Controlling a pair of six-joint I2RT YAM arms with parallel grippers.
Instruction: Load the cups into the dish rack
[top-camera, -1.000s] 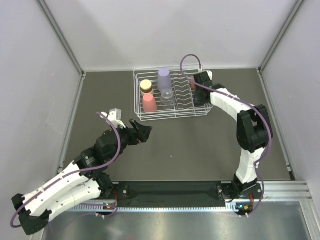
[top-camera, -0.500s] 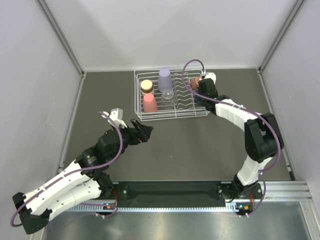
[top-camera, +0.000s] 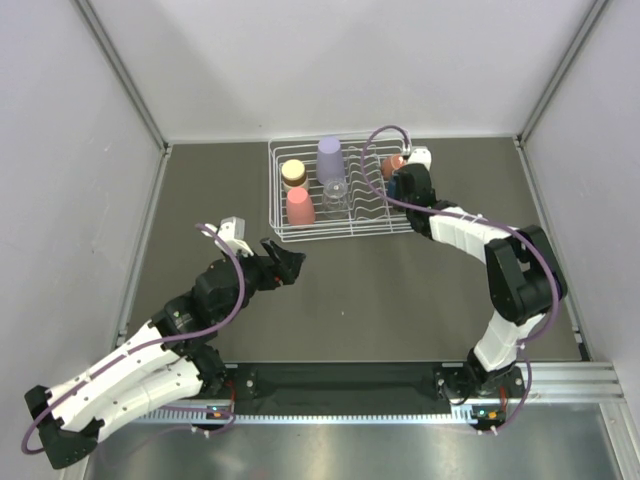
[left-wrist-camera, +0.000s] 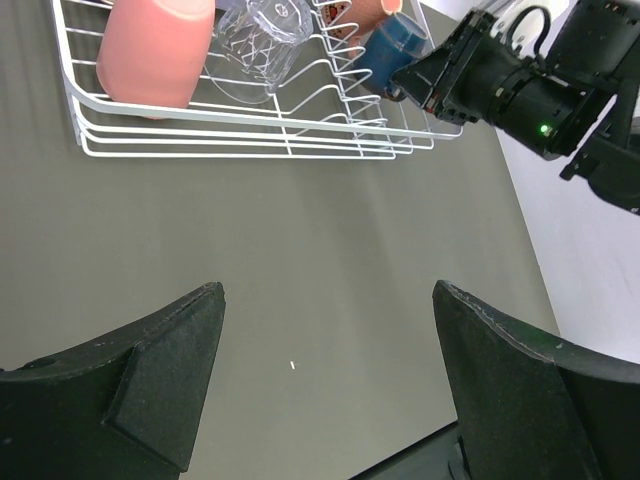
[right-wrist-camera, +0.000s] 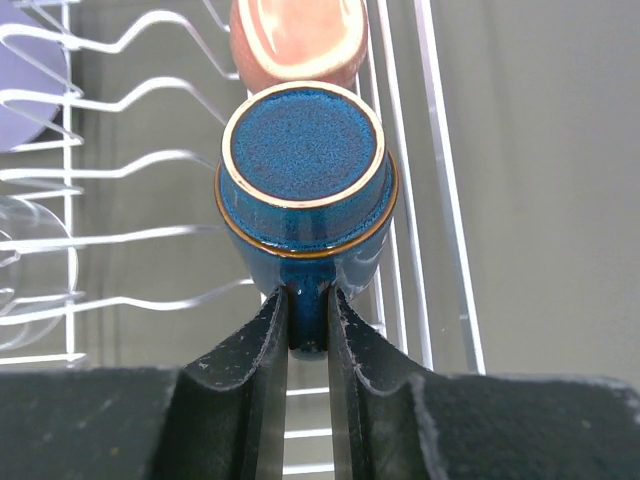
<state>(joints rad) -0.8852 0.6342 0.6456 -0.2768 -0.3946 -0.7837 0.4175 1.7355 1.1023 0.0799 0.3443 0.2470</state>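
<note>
The white wire dish rack stands at the back middle of the table. In it are a lavender tumbler, a tan-topped cup, a plain pink tumbler, a shiny clear-looking cup and a salmon-pink mug. My right gripper is shut on the handle of the dark blue mug. The mug is bottom-up over the rack's right end, just in front of the salmon mug. My left gripper is open and empty over bare table, in front of the rack.
The rack's row of divider prongs lies left of the blue mug and its right rim wires lie right of it. Grey walls close the table at the back and sides. The left wrist view shows the right gripper at the rack's right end.
My right arm has turned the blue mug a little, but barely moved it from its place. The left arm has barely moved.
</note>
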